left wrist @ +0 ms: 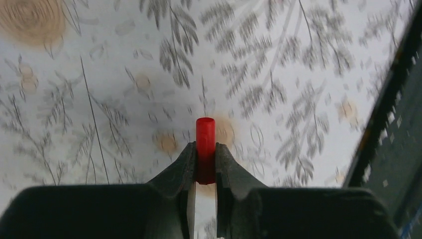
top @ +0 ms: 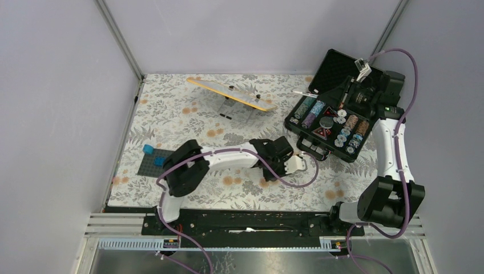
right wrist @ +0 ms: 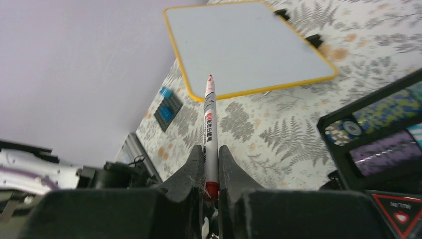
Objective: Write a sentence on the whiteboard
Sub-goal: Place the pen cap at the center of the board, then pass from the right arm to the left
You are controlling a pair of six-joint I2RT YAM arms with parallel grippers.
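The whiteboard [top: 231, 94] stands tilted on black clip feet at the back of the table, with its yellow rim showing. In the right wrist view the whiteboard [right wrist: 244, 45] is blank; no sentence shows on it. My right gripper [right wrist: 211, 154] is shut on a white marker [right wrist: 210, 119] with a red tip, uncapped, pointing toward the board from some distance. From above, my right gripper [top: 338, 94] hovers over the black case with the marker [top: 302, 92] sticking out to the left. My left gripper [left wrist: 205, 152] is shut on the red marker cap [left wrist: 205, 139], low over the tablecloth [top: 297, 165].
An open black case [top: 328, 123] with poker chips and dice sits at the right; it also shows in the right wrist view [right wrist: 378, 139]. A grey baseplate with blue bricks [top: 153, 162] lies at the left. A fern-print cloth covers the table.
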